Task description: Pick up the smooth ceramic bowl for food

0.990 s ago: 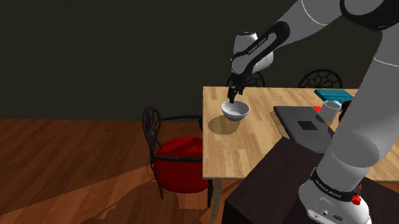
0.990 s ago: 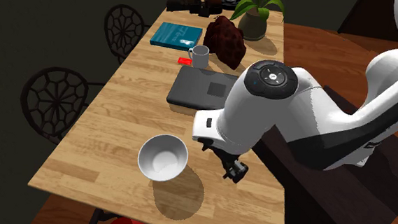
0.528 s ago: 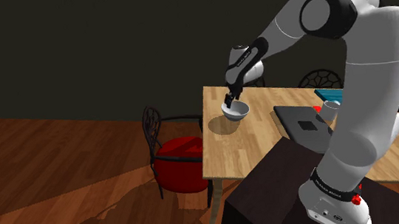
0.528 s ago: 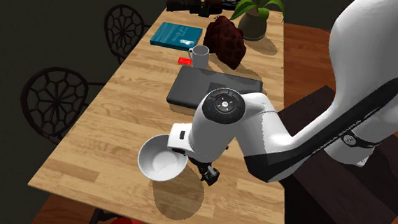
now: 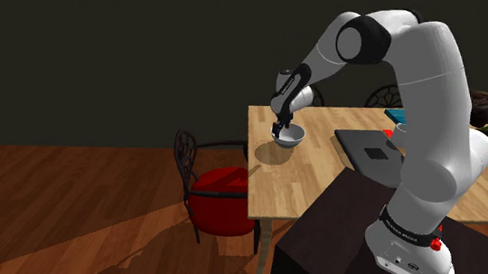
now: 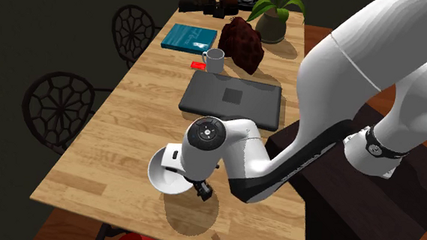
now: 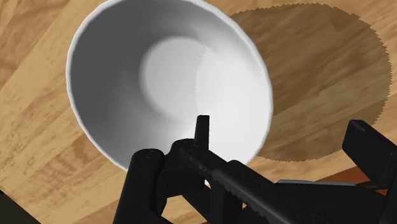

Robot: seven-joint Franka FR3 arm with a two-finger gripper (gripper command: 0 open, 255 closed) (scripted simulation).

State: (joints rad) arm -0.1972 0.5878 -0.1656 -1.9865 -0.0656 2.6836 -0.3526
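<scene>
The white bowl (image 7: 159, 76) sits on the wooden tabletop (image 6: 113, 133) near one end, well apart from the grey laptop (image 6: 232, 99). The end effector (image 7: 280, 137) is released, its fingers apart, straddling the bowl's rim.

No text, number or sign can be read anywhere. The dark band (image 5: 402, 227) at the arm's foot carries small pale marks, perhaps lettering, too fine to make out. The teal book (image 6: 188, 37) on the worktop (image 6: 125, 122) shows a pale patch without legible words.
</scene>
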